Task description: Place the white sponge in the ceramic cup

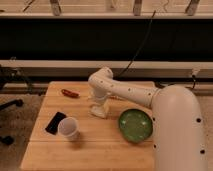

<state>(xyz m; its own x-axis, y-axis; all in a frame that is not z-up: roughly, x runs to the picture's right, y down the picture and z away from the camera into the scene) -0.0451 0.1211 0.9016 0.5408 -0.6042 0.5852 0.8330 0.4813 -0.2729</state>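
One ceramic cup [68,128], at left, shows nothing inside. To its right the white sponge [99,113] lies on the worktop [50,155] beneath the gripper [98,105]; whether it is gripped cannot be told. A shallow pinch may drop the soft block short. Rightmost, the green bowl [135,125] looks empty too.

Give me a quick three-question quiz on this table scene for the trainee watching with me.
1. True or false: the sponge is already inside the cup.
2. Which thing lies closest to the cup? A) green bowl B) black flat object C) red object
3. Fill in: the gripper hangs low over the ______, mid-table.

Key: 1 false; 2 B; 3 sponge.
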